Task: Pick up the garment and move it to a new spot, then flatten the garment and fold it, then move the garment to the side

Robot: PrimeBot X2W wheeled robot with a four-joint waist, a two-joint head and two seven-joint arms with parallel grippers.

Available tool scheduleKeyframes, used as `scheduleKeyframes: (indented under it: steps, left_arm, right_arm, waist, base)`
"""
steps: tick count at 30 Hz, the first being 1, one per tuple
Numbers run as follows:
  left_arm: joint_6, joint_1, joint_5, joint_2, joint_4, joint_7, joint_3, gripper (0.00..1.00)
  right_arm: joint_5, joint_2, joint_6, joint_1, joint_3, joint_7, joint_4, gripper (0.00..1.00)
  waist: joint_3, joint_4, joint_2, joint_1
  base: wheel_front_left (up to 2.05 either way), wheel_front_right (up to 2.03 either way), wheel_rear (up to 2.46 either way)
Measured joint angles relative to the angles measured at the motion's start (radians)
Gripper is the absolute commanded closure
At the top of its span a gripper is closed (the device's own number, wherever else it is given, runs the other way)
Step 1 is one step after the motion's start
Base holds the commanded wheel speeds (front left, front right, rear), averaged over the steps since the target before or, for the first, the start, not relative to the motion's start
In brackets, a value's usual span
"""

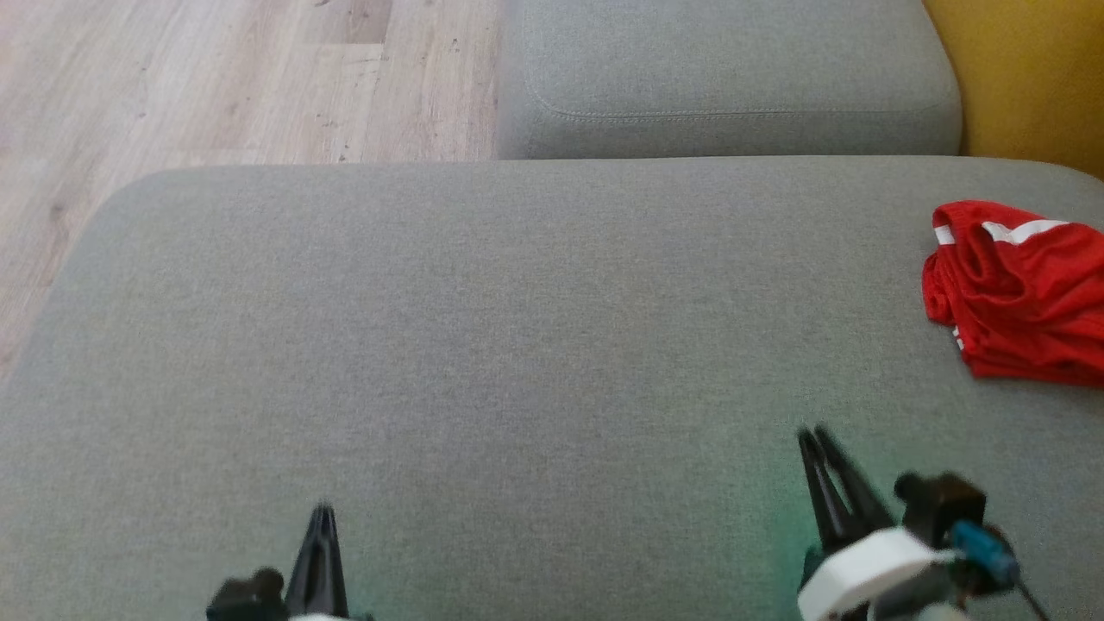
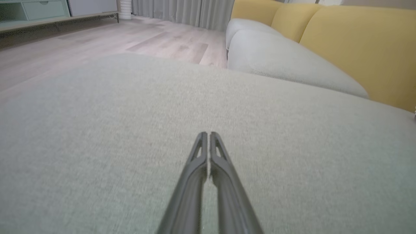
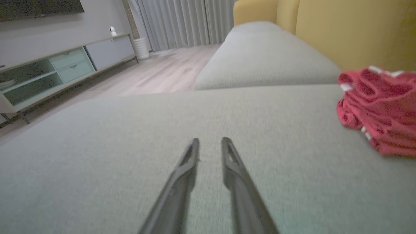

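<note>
Red garment [image 1: 1018,293] loosely folded at seat cushion's [image 1: 517,345] right edge, ahead-right of nearer right gripper [image 1: 818,435], fingers narrowly parted; left gripper's [image 1: 323,511] pressed together.

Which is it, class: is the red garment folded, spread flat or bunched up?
Folded. The red garment lies in a compact, somewhat creased stack of layers on the grey cushion.
</note>
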Motion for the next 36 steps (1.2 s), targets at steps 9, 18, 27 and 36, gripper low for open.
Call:
scheduleKeyframes:
  steps: [9,18,27,36]
  left_arm:
    - [-0.019,0.022,-0.059,-0.008,0.019,0.018,0.011,1.00]
    - [-0.045,0.021,-0.136,-0.019,0.019,0.036,0.044,1.00]
    - [-0.072,0.007,-0.214,-0.032,0.019,0.062,0.078,1.00]
    - [-0.099,-0.003,-0.288,-0.041,0.019,0.083,0.114,1.00]
  right_arm:
    - [0.081,0.000,0.000,0.031,-0.002,0.002,0.021,1.00]
    - [0.190,0.000,0.000,0.026,-0.012,0.019,0.021,1.00]
    - [0.299,-0.001,0.000,0.011,-0.029,0.028,0.020,1.00]
    - [0.404,-0.001,0.000,0.011,-0.039,0.041,0.020,1.00]
  waist:
    - [0.003,-0.005,0.0000,0.0001]
    - [0.006,-0.010,0.0000,0.0001]
    - [0.009,-0.015,0.0000,0.0001]
    - [0.012,-0.020,0.0000,0.0001]
  base:
    - [0.00,0.00,0.00]
    - [0.00,0.00,0.00]
    - [0.00,0.00,0.00]
    - [0.00,0.00,0.00]
